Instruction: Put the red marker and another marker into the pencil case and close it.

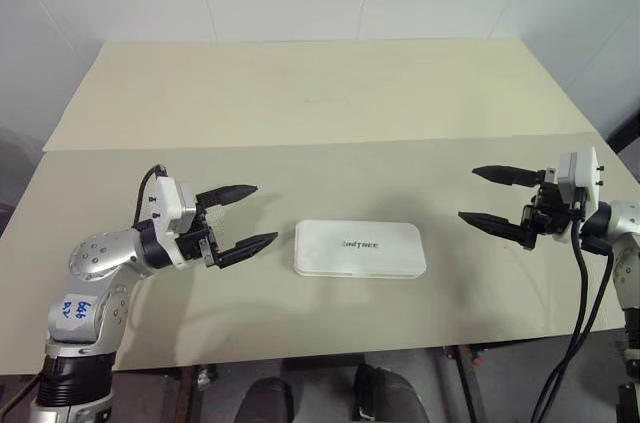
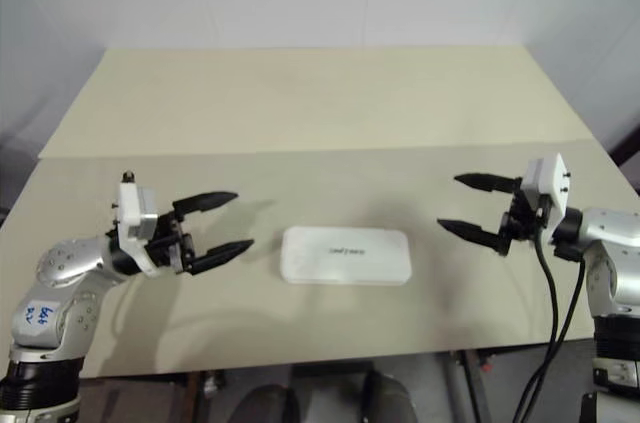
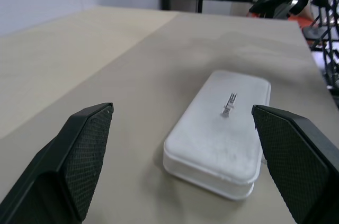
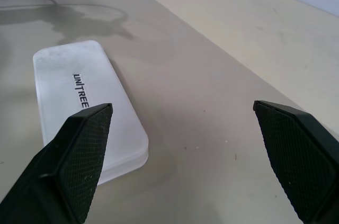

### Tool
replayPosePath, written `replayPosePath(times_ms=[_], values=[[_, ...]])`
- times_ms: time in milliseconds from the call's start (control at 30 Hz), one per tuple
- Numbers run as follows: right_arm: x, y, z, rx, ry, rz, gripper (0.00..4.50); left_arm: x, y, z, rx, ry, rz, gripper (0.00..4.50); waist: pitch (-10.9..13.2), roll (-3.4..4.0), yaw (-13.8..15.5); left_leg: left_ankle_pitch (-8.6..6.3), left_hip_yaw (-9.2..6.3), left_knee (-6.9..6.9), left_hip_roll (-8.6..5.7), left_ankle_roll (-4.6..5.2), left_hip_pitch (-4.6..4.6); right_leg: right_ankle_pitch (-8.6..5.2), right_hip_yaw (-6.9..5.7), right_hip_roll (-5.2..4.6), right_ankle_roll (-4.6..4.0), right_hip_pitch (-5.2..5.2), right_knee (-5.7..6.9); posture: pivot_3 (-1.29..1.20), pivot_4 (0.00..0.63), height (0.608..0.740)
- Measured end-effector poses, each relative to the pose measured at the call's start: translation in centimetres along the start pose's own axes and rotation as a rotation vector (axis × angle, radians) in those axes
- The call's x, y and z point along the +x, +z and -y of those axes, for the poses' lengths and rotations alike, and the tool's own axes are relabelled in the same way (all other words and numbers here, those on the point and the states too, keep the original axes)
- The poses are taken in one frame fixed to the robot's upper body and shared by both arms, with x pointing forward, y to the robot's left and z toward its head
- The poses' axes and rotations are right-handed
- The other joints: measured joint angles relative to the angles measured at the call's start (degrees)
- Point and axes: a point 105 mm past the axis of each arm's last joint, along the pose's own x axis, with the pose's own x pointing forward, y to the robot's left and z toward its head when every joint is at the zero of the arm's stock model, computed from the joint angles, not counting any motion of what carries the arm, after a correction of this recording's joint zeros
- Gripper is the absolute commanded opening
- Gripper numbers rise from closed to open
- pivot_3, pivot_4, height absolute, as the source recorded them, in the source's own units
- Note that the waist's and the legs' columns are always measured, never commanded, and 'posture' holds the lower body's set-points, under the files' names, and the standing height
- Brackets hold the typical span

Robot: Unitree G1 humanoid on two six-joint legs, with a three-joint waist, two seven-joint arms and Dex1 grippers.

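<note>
The white pencil case (image 1: 360,248) lies flat with its lid facing up in the middle of the table, "UNITREE" lettering on top. The red marker and the other marker are out of view. My left gripper (image 1: 265,212) hangs open just left of the case, its fingers pointing at the case's short end with a small gap between. My right gripper (image 1: 467,193) stands open to the right of the case, farther off, pointing back toward it. The left wrist view shows the case (image 3: 217,139) close ahead between open fingers; the right wrist view has the case (image 4: 90,107) off to one side.
The beige table (image 1: 300,93) is made of two panels with a seam across the middle and runs back to a white wall. Black cables (image 1: 575,323) hang from my right arm past the table's front right edge.
</note>
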Motion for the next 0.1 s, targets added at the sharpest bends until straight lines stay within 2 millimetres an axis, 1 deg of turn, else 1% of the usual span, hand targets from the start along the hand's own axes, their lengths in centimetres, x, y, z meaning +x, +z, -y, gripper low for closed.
replayPosePath(times_ms=[100], values=[[0.44, 0.06, -0.42, -0.003, 0.029, 0.011, 4.50, -0.45, -0.21, -0.22, 0.004, 0.027, -0.022, 4.48, 0.00, 0.00, -0.01, 0.00, 0.00, 0.01, 0.01, 0.00, 0.00, 0.00, 0.02, 0.00, 0.00, 0.00, -0.01, 0.00, 0.150, 0.740]])
